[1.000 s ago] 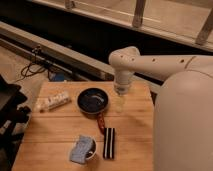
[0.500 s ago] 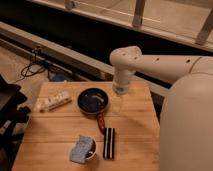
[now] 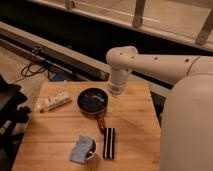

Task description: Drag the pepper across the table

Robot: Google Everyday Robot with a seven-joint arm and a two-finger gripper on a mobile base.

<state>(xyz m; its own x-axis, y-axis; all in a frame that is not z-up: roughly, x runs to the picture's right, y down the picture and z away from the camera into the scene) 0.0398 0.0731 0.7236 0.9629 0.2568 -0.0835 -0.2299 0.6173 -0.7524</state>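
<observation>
The pepper (image 3: 101, 121) is a slim red-orange piece lying on the wooden plank table (image 3: 135, 125), just in front of the dark round pan (image 3: 92, 100) and behind the black-and-white striped block (image 3: 109, 142). My gripper (image 3: 114, 103) hangs from the white wrist (image 3: 119, 80) over the table, close by the pan's right rim. It is up and to the right of the pepper, apart from it.
A bowl with a blue cloth (image 3: 83, 149) sits front centre, left of the striped block. A white oblong packet (image 3: 52, 101) lies at the table's left edge. My large white body (image 3: 187, 125) crowds the right side. A dark chair (image 3: 10, 107) stands left.
The wrist and gripper have shifted slightly left toward the pan's right rim. The pepper, pan and other objects have not moved.
</observation>
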